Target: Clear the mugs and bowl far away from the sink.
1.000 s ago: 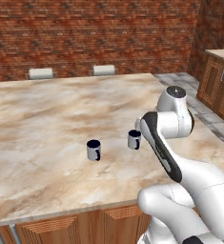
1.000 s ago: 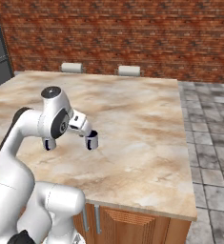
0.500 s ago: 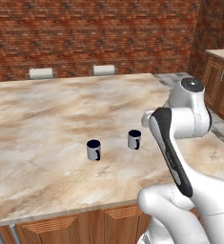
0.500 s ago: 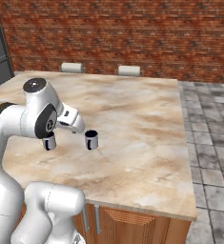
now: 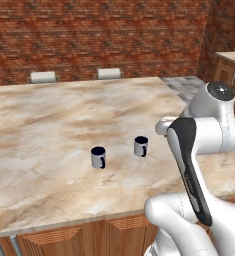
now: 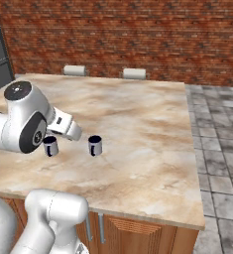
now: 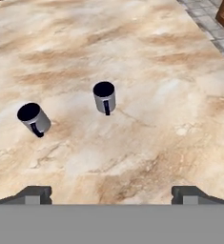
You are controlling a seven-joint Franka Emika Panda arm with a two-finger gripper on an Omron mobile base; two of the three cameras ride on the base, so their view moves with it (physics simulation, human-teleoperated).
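Now arm swung back from mugs, end effector released, hovering above marble counter, mugs unmoved

A marble counter with wooden fronts along its near edge spans most of the left base view. Two mugs stand upright on it, apart from each other, near the frame's centre: one left of middle, the other just right of it. In the hand view both mugs sit upper left, handles toward the camera.
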